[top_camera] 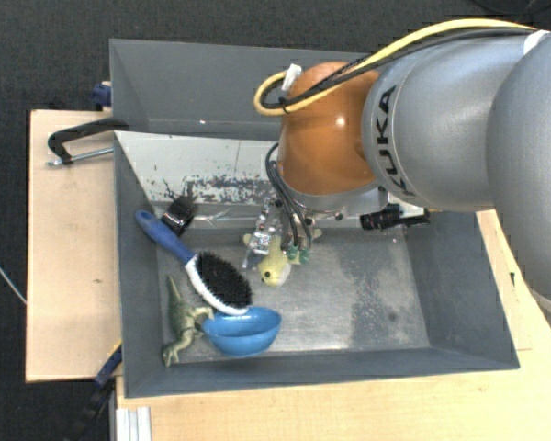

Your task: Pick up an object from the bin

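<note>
The gripper point(281, 246) hangs low at the middle of the bin point(386, 306), just above a small pale-yellow lump point(274, 268), seemingly at the grasp stage. Whether its grip is spread or closed cannot be told. The next move calls for closing squarely, then lifting clear.

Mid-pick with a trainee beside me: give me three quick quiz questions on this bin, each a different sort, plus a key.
1. True or false: the blue-handled brush lies in the right half of the bin as the camera sees it.
2. Which thing lies nearest the pincer? A) black clip B) small pale yellow thing C) green toy dinosaur
3. What colour is the bowl beside the brush's head?
Key: 1 false, it lies in the left half; 2 B; 3 blue.
</note>
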### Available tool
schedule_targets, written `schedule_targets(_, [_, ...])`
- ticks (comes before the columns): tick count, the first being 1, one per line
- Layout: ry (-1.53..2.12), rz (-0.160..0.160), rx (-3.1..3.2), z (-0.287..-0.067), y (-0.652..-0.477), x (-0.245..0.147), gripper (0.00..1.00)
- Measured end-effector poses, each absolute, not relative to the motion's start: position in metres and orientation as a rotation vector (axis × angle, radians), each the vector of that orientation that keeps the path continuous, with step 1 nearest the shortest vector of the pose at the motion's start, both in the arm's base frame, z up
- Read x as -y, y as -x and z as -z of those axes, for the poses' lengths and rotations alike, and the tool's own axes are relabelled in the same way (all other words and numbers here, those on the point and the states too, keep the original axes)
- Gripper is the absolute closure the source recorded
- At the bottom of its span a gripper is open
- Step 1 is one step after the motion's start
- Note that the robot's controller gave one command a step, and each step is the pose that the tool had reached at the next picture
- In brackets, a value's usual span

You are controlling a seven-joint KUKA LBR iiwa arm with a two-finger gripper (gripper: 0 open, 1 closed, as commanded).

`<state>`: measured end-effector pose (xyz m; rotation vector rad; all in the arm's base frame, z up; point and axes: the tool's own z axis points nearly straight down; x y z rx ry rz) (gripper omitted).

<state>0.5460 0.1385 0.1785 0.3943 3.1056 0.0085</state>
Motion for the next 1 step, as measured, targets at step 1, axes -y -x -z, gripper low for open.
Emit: schedule_targets(1, [-0.437, -0.011, -3.096, -0.3261, -0.5560, -0.1435, 1.00])
